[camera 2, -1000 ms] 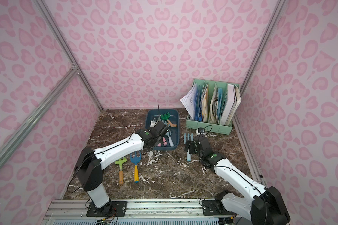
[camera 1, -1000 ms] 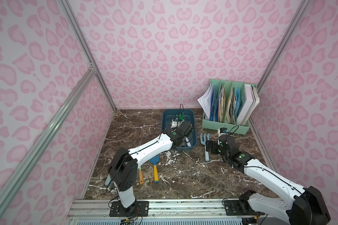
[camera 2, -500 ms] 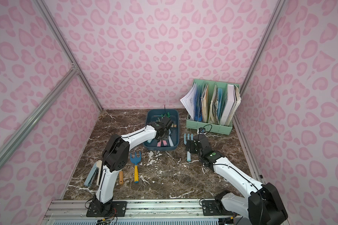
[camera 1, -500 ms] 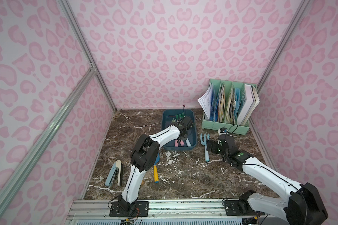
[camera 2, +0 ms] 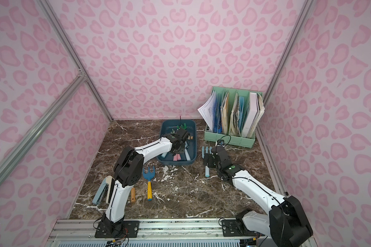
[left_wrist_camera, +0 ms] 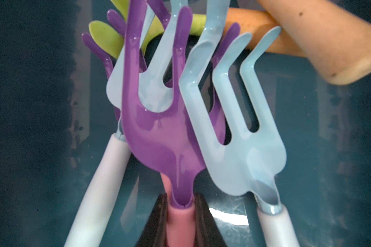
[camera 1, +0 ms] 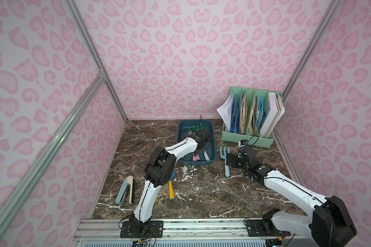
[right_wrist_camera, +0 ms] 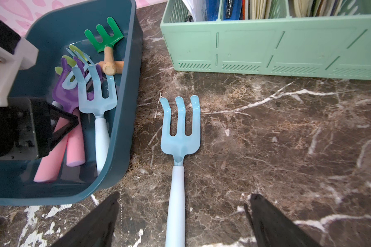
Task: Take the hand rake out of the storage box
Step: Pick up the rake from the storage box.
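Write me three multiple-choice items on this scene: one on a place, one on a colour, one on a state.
1. Relative to the box, the pale-blue rake by the right pincer lies: A) inside it B) beside it, on the table C) under it.
2. The handle of the purple rake is: A) pink B) yellow C) white.
3. The left pincer is: A) open above the box B) shut on nothing C) shut on the purple rake.
Key: 1 B, it rests on marble outside the box wall; 2 A, pink shows below the purple head; 3 C, it clamps the pink handle.
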Motion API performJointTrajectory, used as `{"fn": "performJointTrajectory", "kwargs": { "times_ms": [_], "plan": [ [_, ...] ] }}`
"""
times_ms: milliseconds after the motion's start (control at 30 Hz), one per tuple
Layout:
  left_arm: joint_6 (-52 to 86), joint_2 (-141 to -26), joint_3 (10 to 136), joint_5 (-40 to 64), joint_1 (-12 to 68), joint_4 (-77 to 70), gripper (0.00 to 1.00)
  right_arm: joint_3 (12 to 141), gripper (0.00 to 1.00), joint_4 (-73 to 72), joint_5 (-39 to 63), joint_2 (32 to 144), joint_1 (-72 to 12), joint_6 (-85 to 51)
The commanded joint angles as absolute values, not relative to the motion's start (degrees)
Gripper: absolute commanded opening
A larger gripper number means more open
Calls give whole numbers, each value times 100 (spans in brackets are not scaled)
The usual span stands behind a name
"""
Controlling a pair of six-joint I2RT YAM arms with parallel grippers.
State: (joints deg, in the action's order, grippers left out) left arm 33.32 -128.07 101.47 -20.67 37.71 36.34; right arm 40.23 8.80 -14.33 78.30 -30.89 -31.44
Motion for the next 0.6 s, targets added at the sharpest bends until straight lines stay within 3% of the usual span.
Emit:
{"fn": "performJointTrajectory", "kwargs": {
  "times_ms": [0,333,567],
  "plan": [
    [3419,-12818,10225,-2233,3809,3976,10,4077,98,754,-1485,7883,-3094,-3127],
    [3389,-11914,10075,-2746,3937,4336,1,3961,98,668,-1457,7709,-3093,-3164],
    [3594,-10612,8906,-2348,4115,3781,5,3946,98,642,-1316,7664,-3150,-3171]
  ]
}}
